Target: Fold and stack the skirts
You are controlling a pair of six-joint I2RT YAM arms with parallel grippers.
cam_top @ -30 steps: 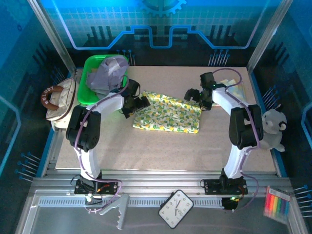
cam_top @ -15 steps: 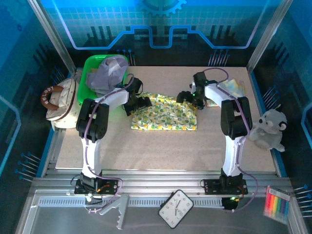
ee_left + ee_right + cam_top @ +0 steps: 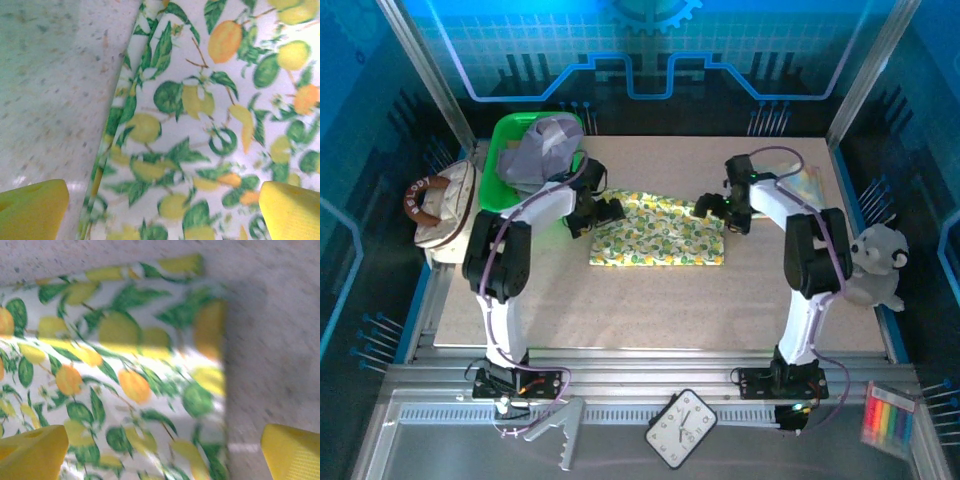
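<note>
Left claw (image 3: 603, 212): hangs spread wide at the far left corner of the leafy-print skirt (image 3: 660, 235), with nothing between the jaws. Seen from the left wrist, left claw (image 3: 162, 212): straddles the left edge of the leafy-print skirt (image 3: 210, 125), one yellow finger (image 3: 30, 212) over bare tabletop (image 3: 55, 75), the other over the fruit-and-leaf pattern. Cannot tell whether the pads touch the cloth.

Leafy-print skirt: lies flat as a long yellow-green rectangle on the tabletop (image 3: 650, 300), between the two claws. Stays well apart from the lavender-grey skirt (image 3: 545, 145), bunched in the green bin (image 3: 492, 200) at the far left corner.

Right claw (image 3: 712, 205): hangs spread wide too, empty, at the far right corner of the same skirt. Seen from the right wrist, right claw (image 3: 162, 452): straddles the right edge of the leafy-print skirt (image 3: 125, 365), one finger (image 3: 30, 452) over the pattern, the other over bare tabletop (image 3: 270, 315). Just beyond the right arm: pale printed cloth (image 3: 805, 178), kind unclear.

Writing: marks on the brown handle of the handbag (image 3: 440, 205), left of the bin, too small to read. Same for the numerals on the clock (image 3: 680, 428) at the near rail.
</note>
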